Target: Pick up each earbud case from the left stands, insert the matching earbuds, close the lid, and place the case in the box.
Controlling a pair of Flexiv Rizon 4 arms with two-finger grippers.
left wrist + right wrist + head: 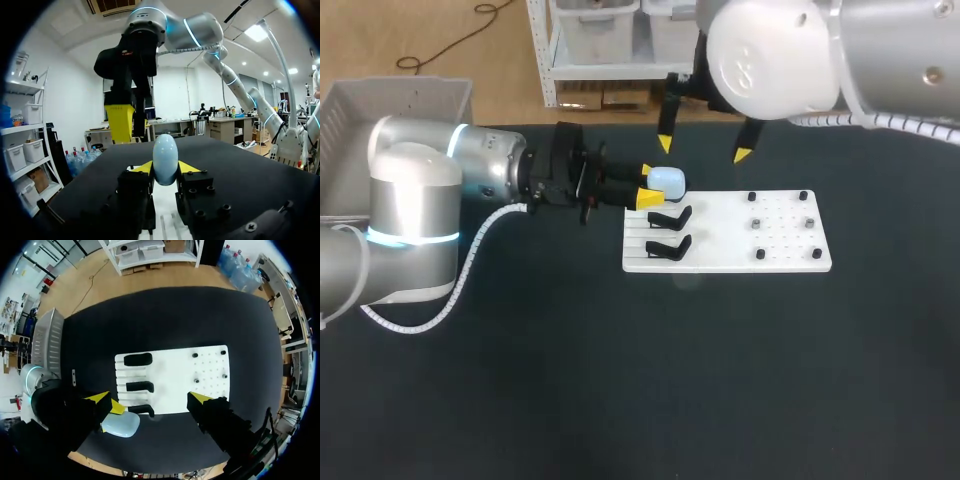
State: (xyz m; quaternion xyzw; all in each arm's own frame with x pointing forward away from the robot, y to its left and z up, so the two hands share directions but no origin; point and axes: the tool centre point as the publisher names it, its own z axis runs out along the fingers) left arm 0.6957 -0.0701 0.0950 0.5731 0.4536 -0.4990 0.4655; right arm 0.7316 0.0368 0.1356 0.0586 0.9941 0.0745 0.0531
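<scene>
Left gripper (165, 169) – yellow tips closed on the case (165, 160) from both sides.
The case is held at the far left corner of the board (720, 235), just beside the end stand (141, 410); it is lifted clear. The right gripper (704, 150) hangs above it, jaws spread wide and holding nothing. The pick-up is judged to be done – the case is off its stand and best held steady, the grip kept square so the smooth shell is not squeezed out, then presented lid-side to the right gripper. The case is seen as pale blue, egg-rounded and glossy, with the lid apparently closed. The box (360, 110) stands well apart at the left.
</scene>
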